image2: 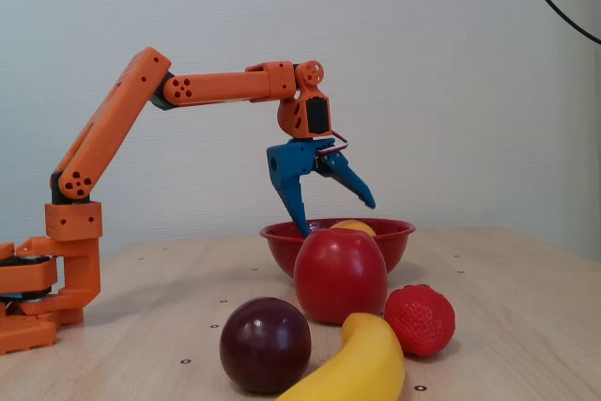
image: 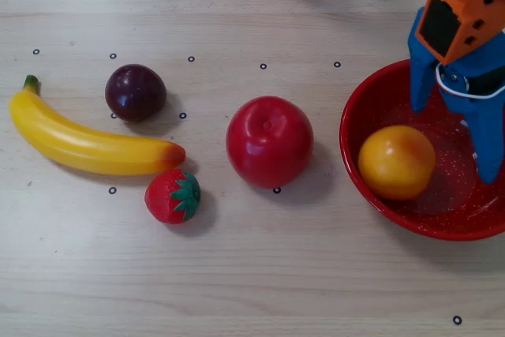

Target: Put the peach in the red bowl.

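The peach (image: 396, 162), yellow-orange with a reddish blush, lies inside the red bowl (image: 357, 100) at the right edge of the overhead view. In the fixed view only its top (image2: 354, 227) shows above the bowl's rim (image2: 399, 239). My gripper (image: 455, 144) has blue fingers and is open and empty. It hangs over the bowl just right of the peach in the overhead view. In the fixed view the gripper (image2: 337, 217) has one fingertip dipping to the rim and the other raised above the peach.
A red apple (image: 269, 141) stands just left of the bowl. A purple plum (image: 135, 92), a banana (image: 87, 144) and a toy strawberry (image: 173, 196) lie further left. The arm's orange base (image2: 38, 298) stands at the left of the fixed view.
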Robot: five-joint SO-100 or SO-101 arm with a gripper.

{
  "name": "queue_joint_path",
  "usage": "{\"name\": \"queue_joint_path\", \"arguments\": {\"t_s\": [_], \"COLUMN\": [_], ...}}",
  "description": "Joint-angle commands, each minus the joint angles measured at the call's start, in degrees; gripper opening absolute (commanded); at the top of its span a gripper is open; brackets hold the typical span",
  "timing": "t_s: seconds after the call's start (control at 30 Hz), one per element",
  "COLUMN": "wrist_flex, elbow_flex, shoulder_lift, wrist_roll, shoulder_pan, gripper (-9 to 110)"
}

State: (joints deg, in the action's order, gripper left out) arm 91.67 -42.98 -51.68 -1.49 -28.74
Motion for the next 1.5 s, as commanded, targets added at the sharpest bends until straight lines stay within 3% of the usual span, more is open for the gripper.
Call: {"name": "queue_joint_path", "arguments": {"t_s": [0.0, 0.17, 0.33, 0.5, 0.83, 1.17, 1.47], "wrist_flex": [-1.8, -1.3, 2.6, 5.1, -3.6, -17.9, -29.0], "elbow_flex": [4.7, 4.7, 2.5, -6.8, -41.6, -85.2, -113.7], "shoulder_lift": [-9.5, -18.9, -29.0, -41.0, -70.8, -104.2, -127.0], "wrist_roll": [1.6, 1.2, 2.3, 2.4, -1.9, -2.9, -3.2], "shoulder_pan": [2.2, 4.7, 9.9, 18.2, 32.5, 33.7, 32.5], "gripper": [39, 25, 0, 0, 0, 0, 0]}}
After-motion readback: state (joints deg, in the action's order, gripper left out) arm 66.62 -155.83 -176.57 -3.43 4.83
